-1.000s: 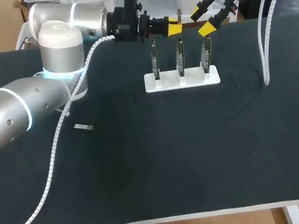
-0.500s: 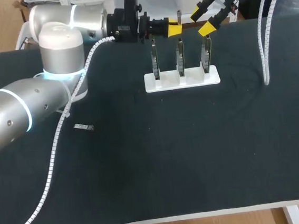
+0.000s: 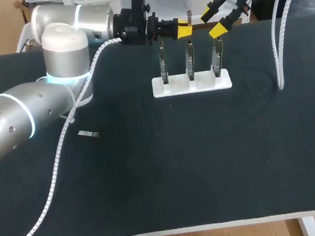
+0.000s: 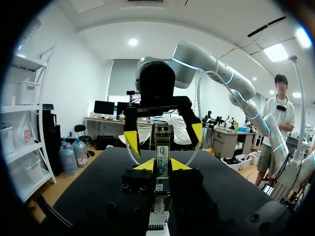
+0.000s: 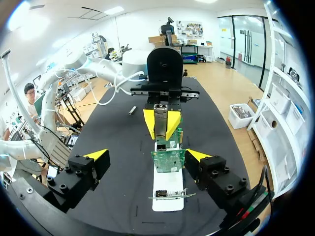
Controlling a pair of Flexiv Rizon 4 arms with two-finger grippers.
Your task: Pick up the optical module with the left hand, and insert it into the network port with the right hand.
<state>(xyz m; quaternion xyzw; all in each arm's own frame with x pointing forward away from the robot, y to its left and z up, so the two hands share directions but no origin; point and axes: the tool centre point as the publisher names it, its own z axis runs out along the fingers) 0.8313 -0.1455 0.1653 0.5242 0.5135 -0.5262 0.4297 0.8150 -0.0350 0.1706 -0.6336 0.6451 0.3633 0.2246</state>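
Gripping one optical module (image 4: pixel 162 147), three boards (image 3: pixel 189 59) upright

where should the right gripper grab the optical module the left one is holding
On the free end of the optical module that sticks out ahead of the left gripper. Come head-on with the right gripper; its jaws are open and face that end.

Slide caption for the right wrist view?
Open right gripper faces left gripper holding the optical module near the board stand.
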